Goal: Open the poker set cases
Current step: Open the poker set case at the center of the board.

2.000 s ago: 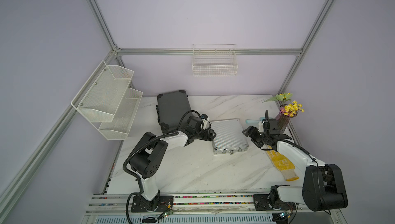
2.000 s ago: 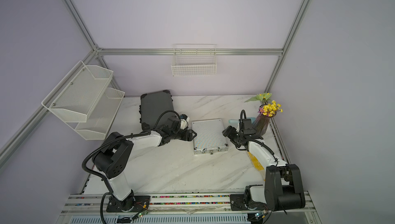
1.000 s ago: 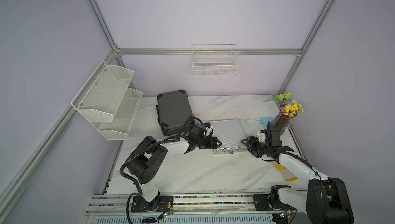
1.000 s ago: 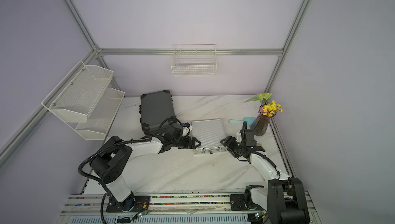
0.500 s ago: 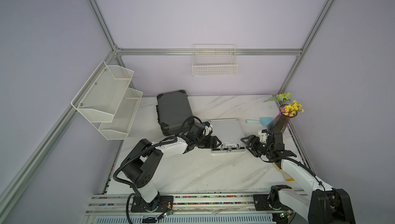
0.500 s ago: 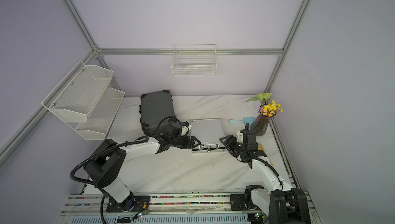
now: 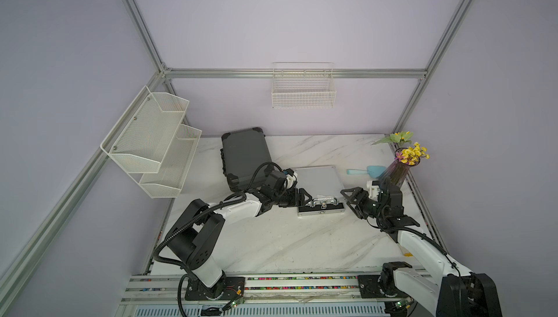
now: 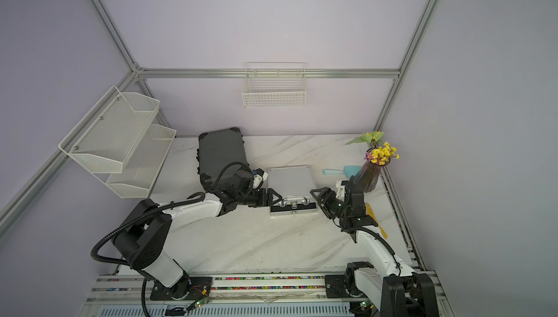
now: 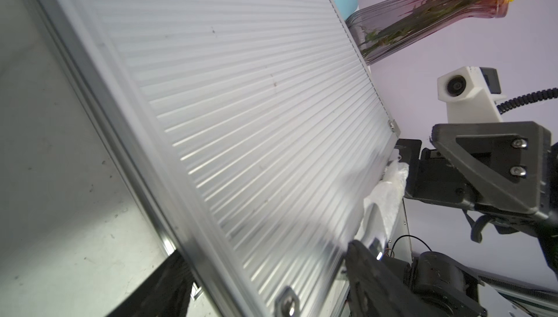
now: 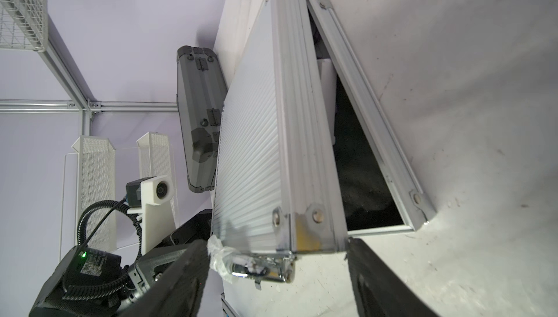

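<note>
White links [image 7: 238,208], black joints [image 7: 193,240], black left tool [image 7: 308,199].

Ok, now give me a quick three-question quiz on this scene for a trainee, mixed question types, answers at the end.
1. True or false: the large dark grey case with black corner guards is already open.
2. What lies on the white marble table beside the purple glass vase of yellow flowers? A) a red cup B) a light blue plastic scoop C) a green sponge
3. Fill in: the left gripper and right gripper sit at the front corners of the ribbed silver aluminium case, at its raised ____.

Key: 1 false; 2 B; 3 lid.
</note>
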